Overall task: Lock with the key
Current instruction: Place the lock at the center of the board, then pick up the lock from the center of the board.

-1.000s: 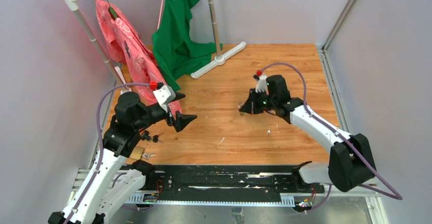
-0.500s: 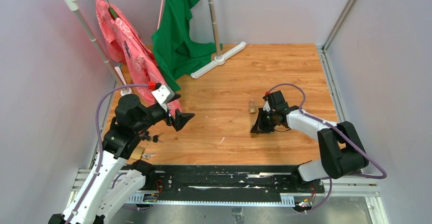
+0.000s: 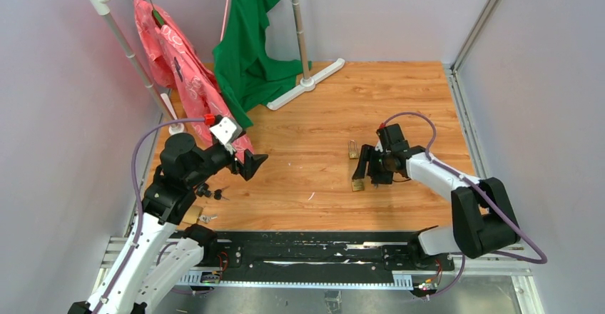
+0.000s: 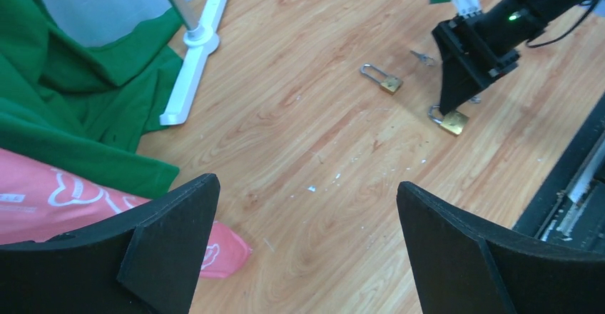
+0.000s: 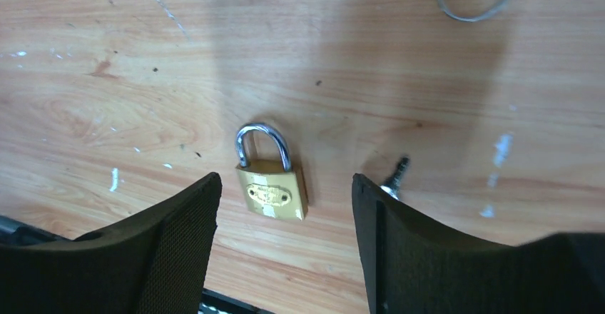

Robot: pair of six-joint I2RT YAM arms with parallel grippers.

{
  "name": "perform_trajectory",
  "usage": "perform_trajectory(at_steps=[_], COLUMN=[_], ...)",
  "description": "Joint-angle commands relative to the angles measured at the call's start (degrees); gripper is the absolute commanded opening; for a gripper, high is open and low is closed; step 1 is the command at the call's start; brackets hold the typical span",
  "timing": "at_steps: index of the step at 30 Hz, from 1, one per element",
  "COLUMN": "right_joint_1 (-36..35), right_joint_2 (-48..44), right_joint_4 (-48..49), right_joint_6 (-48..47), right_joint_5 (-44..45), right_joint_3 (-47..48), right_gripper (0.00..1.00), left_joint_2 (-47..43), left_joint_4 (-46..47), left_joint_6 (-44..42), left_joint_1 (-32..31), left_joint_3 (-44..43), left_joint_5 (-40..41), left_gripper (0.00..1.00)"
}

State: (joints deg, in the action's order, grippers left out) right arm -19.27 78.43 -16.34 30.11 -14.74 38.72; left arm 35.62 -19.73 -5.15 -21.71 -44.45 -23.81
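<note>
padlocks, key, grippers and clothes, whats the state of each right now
near padlock: flat on the floor, shackle closed, between the open right fingers
far padlock: flat on the floor, untouched
key: on the floor, not in a lock
right gripper: open, empty
left gripper: open, empty
green garment: hanging, hem on the floor

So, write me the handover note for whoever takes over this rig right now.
Right gripper: open, empty, poised low over the nearer brass padlock with the steel shackle.
Left gripper: open, empty, raised at the left side.
A second brass padlock lies farther back; a small metal key lies right of the nearer padlock.
Done: nothing gripped.
Left: take the key, insert, turn to lock.
</note>
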Motion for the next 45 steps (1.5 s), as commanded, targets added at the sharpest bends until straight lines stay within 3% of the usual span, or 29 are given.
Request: perform_trajectory(at_steps=[1, 4, 7, 9, 10, 12, 14, 19, 24, 29, 33, 37, 39, 40, 42, 45], right_joint_1=[0.45, -0.62, -2.01, -2.34, -2.44, -2.47, -2.48, -2.44, -2.47, -2.43, -2.43, -2.44, -2.43, -2.37, -2.43, -2.44], right_joint_2=[-2.57, -5.11, -8.06, -9.94, -10.92, -12.58, -14.17, -15.45, -14.57, -14.1, -13.7, -12.96, -12.96, -12.89, -12.8, -12.46], right_joint_4=[-9.86, -13.83, -14.81, -13.66, -12.15, -9.82, -5.87, -0.8, 0.03, 0.04, 0.53, -0.11, 0.39, 0.41, -0.09, -0.66], right_joint_6=[-3.38, -6.99, -11.91, -14.88, -15.78, -17.25, -18.1, -20.53, -23.27, -24.36, -24.28, -24.59, -24.77, -24.77, -24.77, -24.92], right_joint_5=[7.82, 10.15, 10.17, 9.19, 8.12, 6.52, 3.9, 0.38, -2.47, -2.83, -2.99, -3.21, -2.81, -2.45, -1.9, -2.3], right_joint_3=[4.6, 10.21, 15.18, 16.64, 16.8, 16.3, 14.67, 11.61, 10.53, 9.66, 9.14, 9.75, 9.23, 9.12, 9.33, 9.7], right_gripper=[0.7, 0.71, 0.72, 0.72, 0.72, 0.72, 0.72, 0.72, 0.72, 0.72, 0.72, 0.71, 0.71, 0.71, 0.71, 0.71], left_joint_2=[0.59, 3.13, 9.45, 17.26, 20.96, 25.92, 28.83, 31.74, 36.89, 38.75, 36.92, 39.07, 39.29, 39.23, 39.38, 36.7], left_joint_4=[-2.47, -10.52, -28.86, -42.57, -46.79, -52.87, -57.33, -58.12, -52.35, -47.85, -43.14, -39.84, -40.48, -42.82, -45.71, -46.78], left_joint_6=[-3.94, -15.72, -38.18, -49.69, -51.65, -55.43, -59.87, -68.1, -68.65, -69.01, -70.55, -63.35, -71.85, -80.37, -94.64, -113.12], left_joint_1=[-0.08, -0.08, -0.04, 0.24, 0.94, 3.75, 8.06, 15.64, 25.99, 27.68, 27.69, 27.69, 27.69, 27.69, 28.11, 31.36], left_joint_3=[-1.51, -4.76, -11.91, -16.11, -17.56, -19.77, -19.7, -13.15, -10.9, -6.87, -2.19, -3.66, -3.38, -2.85, -1.64, -0.16], left_joint_5=[4.33, 3.75, 4.45, 10.74, 16.04, 19.88, 22.13, 30.93, 31.43, 25.59, 21.36, 15.19, 13.86, 15.12, 21.07, 22.74], left_gripper=[1.0, 1.0, 1.0, 1.0, 1.0, 0.91, 0.89, 0.91, 0.92, 0.96, 0.9, 0.82, 0.79, 0.79, 0.82, 0.89])
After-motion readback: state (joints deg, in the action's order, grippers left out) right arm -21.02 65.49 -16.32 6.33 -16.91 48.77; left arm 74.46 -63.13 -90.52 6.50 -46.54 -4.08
